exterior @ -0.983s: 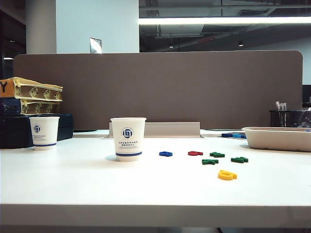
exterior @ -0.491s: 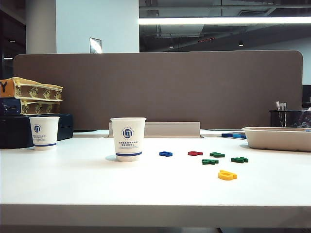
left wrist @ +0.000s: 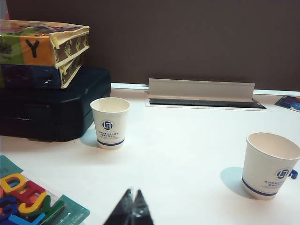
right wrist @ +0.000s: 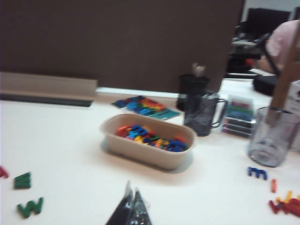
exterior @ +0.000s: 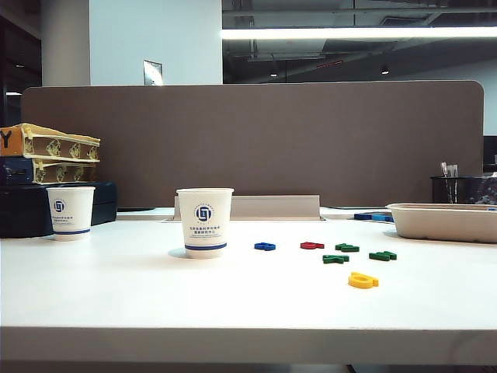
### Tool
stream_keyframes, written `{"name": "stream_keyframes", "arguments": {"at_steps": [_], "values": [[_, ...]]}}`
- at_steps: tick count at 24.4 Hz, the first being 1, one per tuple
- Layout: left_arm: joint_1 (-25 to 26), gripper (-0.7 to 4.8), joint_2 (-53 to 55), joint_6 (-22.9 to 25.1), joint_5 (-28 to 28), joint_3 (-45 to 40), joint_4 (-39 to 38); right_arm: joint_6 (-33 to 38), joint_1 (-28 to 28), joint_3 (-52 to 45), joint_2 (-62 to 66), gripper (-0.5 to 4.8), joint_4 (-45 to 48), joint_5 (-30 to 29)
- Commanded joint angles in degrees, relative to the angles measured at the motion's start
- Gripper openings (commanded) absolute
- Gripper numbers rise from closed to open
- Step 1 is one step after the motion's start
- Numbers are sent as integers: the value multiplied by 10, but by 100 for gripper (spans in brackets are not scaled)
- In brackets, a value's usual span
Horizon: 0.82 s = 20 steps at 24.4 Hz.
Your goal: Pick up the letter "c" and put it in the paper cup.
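Observation:
The paper cup [exterior: 204,222] stands upright left of the table's middle, and the left wrist view also catches this paper cup [left wrist: 269,164]. What shows of its inside is bare. The letter "c" is not visible in any view. A red letter [exterior: 311,245], a blue one [exterior: 265,246], three green ones [exterior: 335,258] and a yellow one [exterior: 363,280] lie to the cup's right. My left gripper [left wrist: 133,193] is shut and empty, hovering over bare table well short of both cups. My right gripper [right wrist: 132,190] is also shut and empty, near the beige tray [right wrist: 140,157]. Neither arm shows in the exterior view.
A smaller-looking alike cup [exterior: 70,212] stands at the far left before a black case [exterior: 19,214] with stacked boxes. The beige tray [exterior: 443,221] holds several letters. Black mesh holders [right wrist: 201,115], a clear cup [right wrist: 272,140] and loose letters [right wrist: 257,172] stand at the right.

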Motion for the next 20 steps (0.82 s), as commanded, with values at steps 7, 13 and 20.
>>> {"name": "stream_keyframes", "arguments": {"at_steps": [7, 13, 20], "values": [[1, -6, 0, 2, 4, 2, 7, 2, -53, -2, -20, -1, 22, -7], [1, -6, 0, 2, 4, 2, 7, 2, -70, -2, -20, -1, 42, -23], [1, -6, 0, 2, 4, 2, 7, 17, -70, -2, -20, -1, 68, -68]]}}
